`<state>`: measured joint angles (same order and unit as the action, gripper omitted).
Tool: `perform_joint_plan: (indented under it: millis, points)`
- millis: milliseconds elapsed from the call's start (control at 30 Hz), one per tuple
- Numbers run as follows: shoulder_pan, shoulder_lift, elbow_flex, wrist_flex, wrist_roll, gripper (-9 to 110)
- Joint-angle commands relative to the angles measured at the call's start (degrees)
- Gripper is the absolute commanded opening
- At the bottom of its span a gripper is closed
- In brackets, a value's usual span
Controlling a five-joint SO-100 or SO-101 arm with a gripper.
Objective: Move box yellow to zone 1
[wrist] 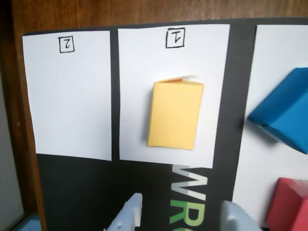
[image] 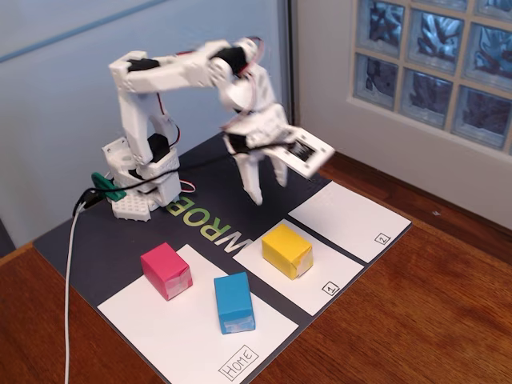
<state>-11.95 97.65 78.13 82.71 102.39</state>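
Observation:
The yellow box point(image: 287, 250) point(wrist: 175, 113) lies flat on the white sheet marked "1", zone 1 point(image: 324, 274) point(wrist: 139, 72). My gripper point(image: 268, 186) point(wrist: 183, 209) hangs above the black mat behind that sheet, clear of the box. It is open, with nothing between its white fingertips point(wrist: 134, 204). In the wrist view the box sits ahead of the jaws, roughly centred between them.
A pink block point(image: 166, 270) point(wrist: 288, 204) and a blue block point(image: 234, 302) point(wrist: 284, 108) rest on the larger "Home" sheet point(image: 200, 340). The sheet marked "2" point(image: 352, 220) point(wrist: 67, 96) lies beside zone 1. The arm's base point(image: 144, 188) stands at the mat's back; a white cable point(image: 70, 272) trails left.

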Motion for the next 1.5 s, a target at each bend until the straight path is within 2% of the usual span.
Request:
perform_joint_plan:
  millis: [0, 67, 733, 1200, 1467]
  points:
    - [1.41, 8.88, 2.72, 1.58, -0.88, 5]
    - [2.29, 13.45, 6.33, 2.29, -0.97, 0]
    - [5.27, 61.79, 58.45, 2.55, -5.8, -1]
    - [10.81, 85.52, 80.42, 3.52, -9.05, 0]
    - [12.83, 88.51, 84.55, 2.99, -9.14, 0]
